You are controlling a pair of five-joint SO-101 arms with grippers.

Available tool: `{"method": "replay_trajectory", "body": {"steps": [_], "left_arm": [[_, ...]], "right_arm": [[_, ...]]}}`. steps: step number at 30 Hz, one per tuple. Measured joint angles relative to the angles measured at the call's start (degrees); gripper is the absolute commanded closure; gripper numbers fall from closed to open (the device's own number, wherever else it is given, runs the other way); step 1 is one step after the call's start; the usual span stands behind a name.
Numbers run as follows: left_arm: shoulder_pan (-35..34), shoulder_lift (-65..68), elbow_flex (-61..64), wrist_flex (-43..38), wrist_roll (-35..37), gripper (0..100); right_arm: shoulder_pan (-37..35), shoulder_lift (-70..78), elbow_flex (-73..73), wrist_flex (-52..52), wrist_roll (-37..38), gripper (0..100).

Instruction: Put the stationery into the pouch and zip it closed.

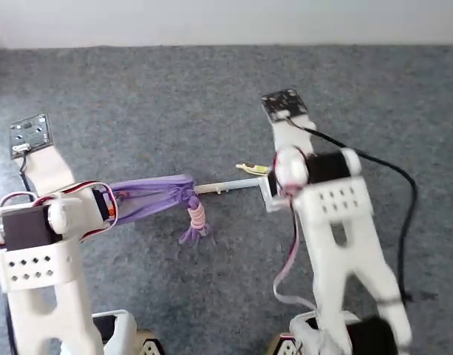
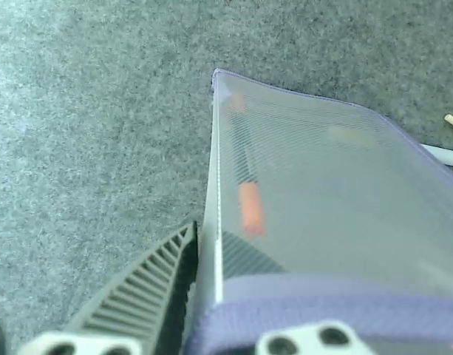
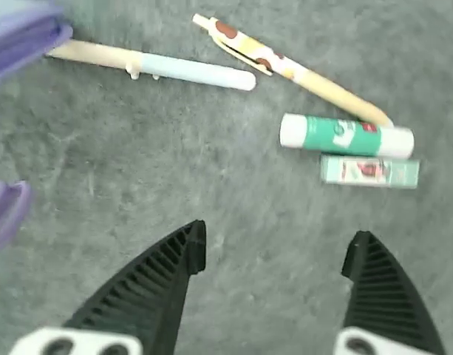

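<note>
Pouch (image 1: 148, 196) hangs over mid-table from above, a pen (image 1: 226, 186) just beside it; your left wrist shows the left gripper (image 2: 215, 296) clenched on its mesh wall. Your right wrist shows the right gripper (image 3: 279, 237) spread wide near a glue stick (image 3: 344, 134).

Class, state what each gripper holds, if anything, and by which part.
The left gripper clamps the translucent purple-trimmed mesh pouch by its purple-banded end. The right gripper, open, holds nothing.
</note>
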Motion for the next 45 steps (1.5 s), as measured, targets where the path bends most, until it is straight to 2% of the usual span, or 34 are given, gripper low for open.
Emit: {"method": "replay_trajectory", "body": {"steps": [15,21,35,37,43,45], "left_arm": [[0.0,0.0,0.0,0.3,0.0,99],[0.0,0.0,0.0,0.3,0.0,99],[0.0,0.0,0.0,0.4,0.0,99],[0.0,0.0,0.0,0.4,0.0,99],[0.0,0.0,0.0,0.4,0.0,99],[0.0,0.0,0.0,0.4,0.0,99]], "right_arm": [[-12.7,31.9,-17.6,-9.1,18.2,69.1],[-15.4,41.1,-22.6,-11.7,19.7,69.1],[-15.6,60.7,-39.1,-11.7,20.0,69.7],[-15.6,61.5,-39.8,-11.7,20.0,74.1],[-14.4,61.9,-40.8,-12.0,20.0,98.4],[-12.9,61.9,-41.2,-12.2,20.0,98.6]]}}
